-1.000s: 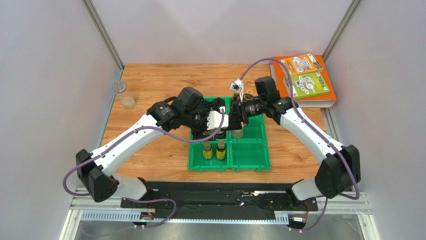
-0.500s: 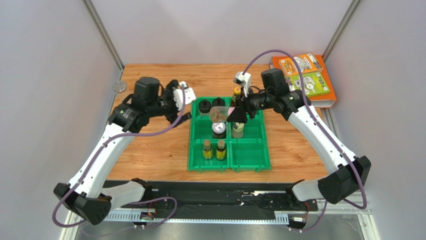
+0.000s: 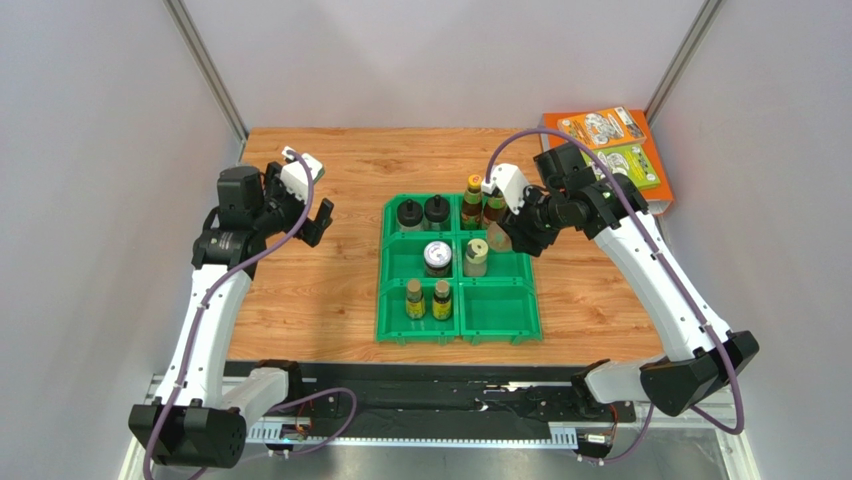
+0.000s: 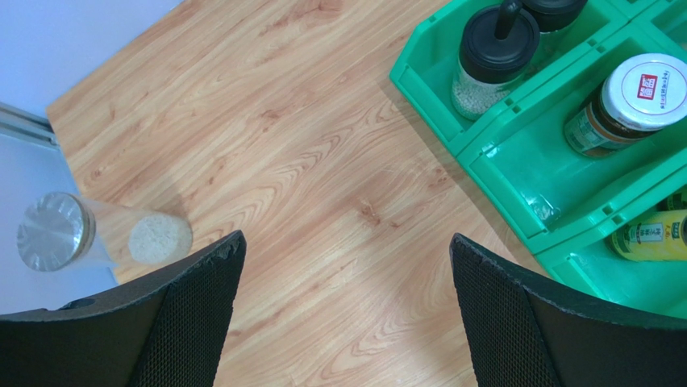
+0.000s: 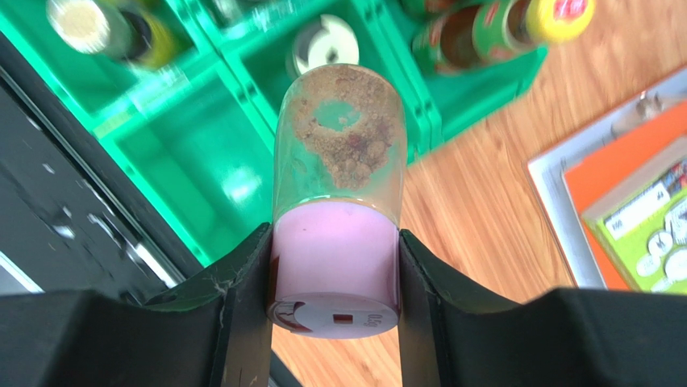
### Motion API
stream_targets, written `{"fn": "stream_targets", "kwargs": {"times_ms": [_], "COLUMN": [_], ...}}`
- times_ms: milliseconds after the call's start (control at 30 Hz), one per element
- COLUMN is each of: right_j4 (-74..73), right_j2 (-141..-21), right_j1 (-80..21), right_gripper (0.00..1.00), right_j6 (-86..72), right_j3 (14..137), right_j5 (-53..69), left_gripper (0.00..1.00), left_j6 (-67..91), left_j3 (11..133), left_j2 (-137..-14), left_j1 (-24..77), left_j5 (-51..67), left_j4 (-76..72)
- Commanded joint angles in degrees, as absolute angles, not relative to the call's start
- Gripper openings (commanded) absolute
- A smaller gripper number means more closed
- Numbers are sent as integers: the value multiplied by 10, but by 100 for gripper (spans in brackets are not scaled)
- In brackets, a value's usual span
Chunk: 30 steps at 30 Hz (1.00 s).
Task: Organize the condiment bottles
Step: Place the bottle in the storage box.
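Observation:
My right gripper is shut on the pink cap of a clear bottle holding brown spice, lying sideways above the green bin's right side. My left gripper is open and empty over bare wood left of the bin, as the left wrist view shows. In the bin stand two black-capped bottles, amber bottles at the back right, a white-lidded jar, a pale-capped bottle and two small yellow-labelled bottles. A clear silver-capped jar stands at the table's left edge.
Orange and green books lie at the back right corner. The bin's front right compartment holds nothing. Grey walls and metal posts close in the table on three sides. A black rail runs along the near edge.
My left arm has swung left, away from the bin, empty. My right gripper has carried the pink-capped bottle from over the bin's middle towards its right side.

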State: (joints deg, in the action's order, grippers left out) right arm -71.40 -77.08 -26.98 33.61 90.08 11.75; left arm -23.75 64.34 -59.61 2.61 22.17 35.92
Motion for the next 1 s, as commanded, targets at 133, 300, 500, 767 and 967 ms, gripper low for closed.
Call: {"fn": "stream_targets", "kwargs": {"times_ms": [133,300,500,767,967], "right_j4": [-765,-728,-672,-645,-628], "right_j2": [-805,-836,-881,-908,-949], "right_j1": [-272,-270,-267,-264,-256], "right_gripper": [0,0,0,0,0], "right_j6": [419,426,422,422,428], "right_j3": [853,816,810,821,823], "right_j5": [32,41,31,34,34], "left_gripper": [99,100,99,99,100], "left_j6": [-196,-189,-188,-187,-187], "left_j3": [600,595,588,584,581], "left_j2": [-541,-534,-528,-526,-528], "left_j1": [17,17,17,17,17], "left_j5": [235,245,248,251,255], "left_j4": [301,295,292,288,287]}}
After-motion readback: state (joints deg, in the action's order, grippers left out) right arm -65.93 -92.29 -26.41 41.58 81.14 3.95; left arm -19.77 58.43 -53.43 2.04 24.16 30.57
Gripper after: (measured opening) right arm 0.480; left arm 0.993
